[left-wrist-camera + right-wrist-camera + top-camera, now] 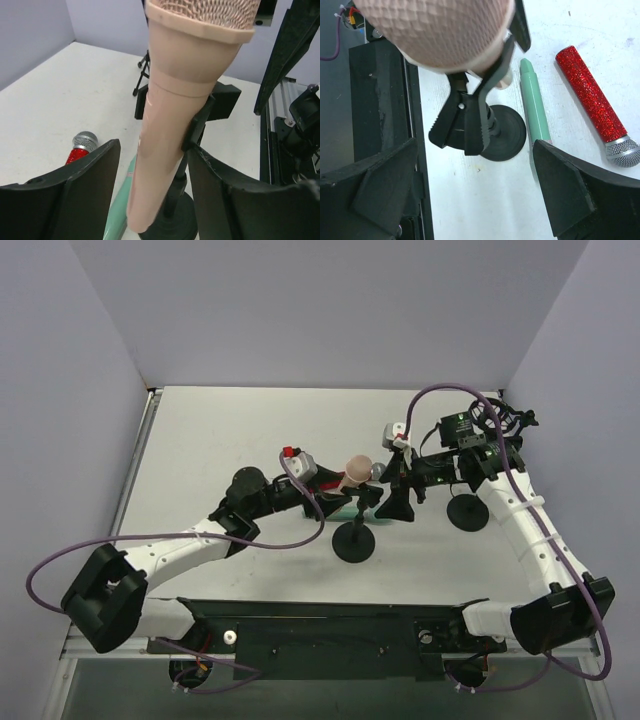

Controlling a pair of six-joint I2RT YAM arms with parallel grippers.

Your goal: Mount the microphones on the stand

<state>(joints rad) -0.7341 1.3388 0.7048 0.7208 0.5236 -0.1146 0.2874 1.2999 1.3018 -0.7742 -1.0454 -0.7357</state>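
The pale pink microphone [175,100] stands tilted in the black clip [200,125] of the stand [353,543]. My left gripper [154,150] is open around its handle, with a gap showing beside the left finger [85,185]. My right gripper [475,145] stands wide open below the clip's handles [465,125], holding nothing. On the table beside the stand's round base [507,132] lie the mint green microphone [534,102] and the glittery red microphone [590,100] with its silver mesh head. From above, both grippers meet at the pink microphone [355,472].
A second stand with a round black base [467,512] is to the right of the first. A small black tripod [142,65] stands further back. The black mounting plate [330,625] runs along the near table edge, and walls enclose the table on three sides.
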